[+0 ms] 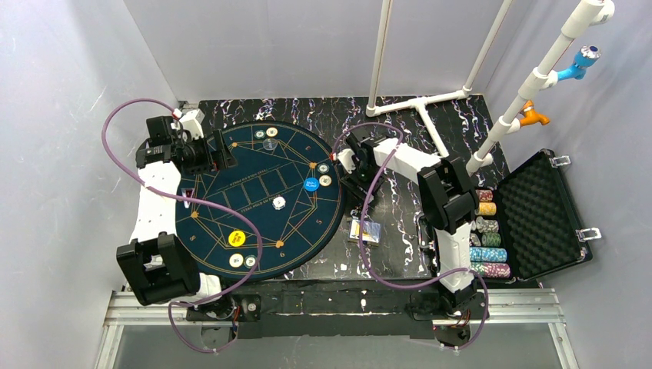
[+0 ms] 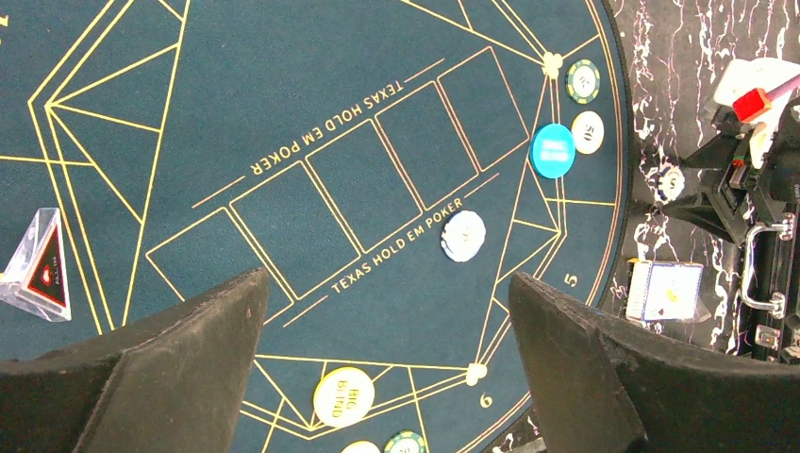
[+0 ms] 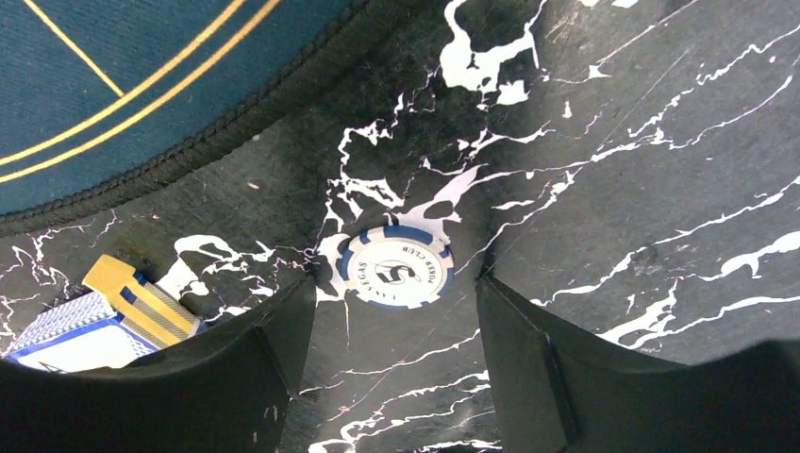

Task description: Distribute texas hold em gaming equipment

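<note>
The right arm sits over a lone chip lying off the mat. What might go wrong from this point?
1. The blue-and-white chip lies flat on the hard marbled tabletop between the open jaws of the right gripper. Closing on so thin an edge, the jaws may let it slip or skid away.
2. The card pack sits close beside one finger, so a sideways correction might nudge it.

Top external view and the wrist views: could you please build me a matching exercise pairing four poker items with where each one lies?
1. Blue-edged chip
2. Yellow disc
3. Card deck
4. Chip stacks

A. In the black case
B. On the blue mat
C. On the marbled table beside the mat, no hand around it
D. On the table, between the right hand and its open fingers

Pairs: 1-D, 2-B, 3-C, 4-A.
</note>
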`<state>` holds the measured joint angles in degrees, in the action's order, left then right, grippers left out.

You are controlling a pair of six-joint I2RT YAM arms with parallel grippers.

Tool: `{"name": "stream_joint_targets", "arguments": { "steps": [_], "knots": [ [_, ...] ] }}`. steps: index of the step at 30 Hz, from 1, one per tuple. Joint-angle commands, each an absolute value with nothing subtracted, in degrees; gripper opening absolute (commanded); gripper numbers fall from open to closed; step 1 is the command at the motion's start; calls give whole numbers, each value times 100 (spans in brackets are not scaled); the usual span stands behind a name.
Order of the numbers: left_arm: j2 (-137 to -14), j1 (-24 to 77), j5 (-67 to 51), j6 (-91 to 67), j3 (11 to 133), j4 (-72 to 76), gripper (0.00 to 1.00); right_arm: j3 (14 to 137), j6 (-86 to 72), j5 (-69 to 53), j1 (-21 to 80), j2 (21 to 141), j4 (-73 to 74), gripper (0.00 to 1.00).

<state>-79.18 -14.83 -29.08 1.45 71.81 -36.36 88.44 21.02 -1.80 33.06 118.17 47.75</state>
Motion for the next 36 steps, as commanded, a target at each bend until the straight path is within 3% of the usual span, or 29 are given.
{"name": "stream_joint_targets", "arguments": {
  "steps": [1, 12, 21, 36],
  "knots": [
    [-7715, -1491, -2928, 141, 7155, -3656, 98, 8728, 2079, -226, 3289, 11887, 4454, 70],
    [-7769, -1489, -2881, 158, 7207, -3650, 98, 8539, 1992, -334, 3296, 11985, 4262, 59],
    [-7779, -1486, -2883, 184, 7217, -3647, 98, 8697, 2013, -455, 3313, 11777, 4500, 41],
    [-7886, -1499, -2795, 157, 7298, -3673, 98, 9367, 1925, -808, 3855, 11194, 4980, 36]
  ]
}}
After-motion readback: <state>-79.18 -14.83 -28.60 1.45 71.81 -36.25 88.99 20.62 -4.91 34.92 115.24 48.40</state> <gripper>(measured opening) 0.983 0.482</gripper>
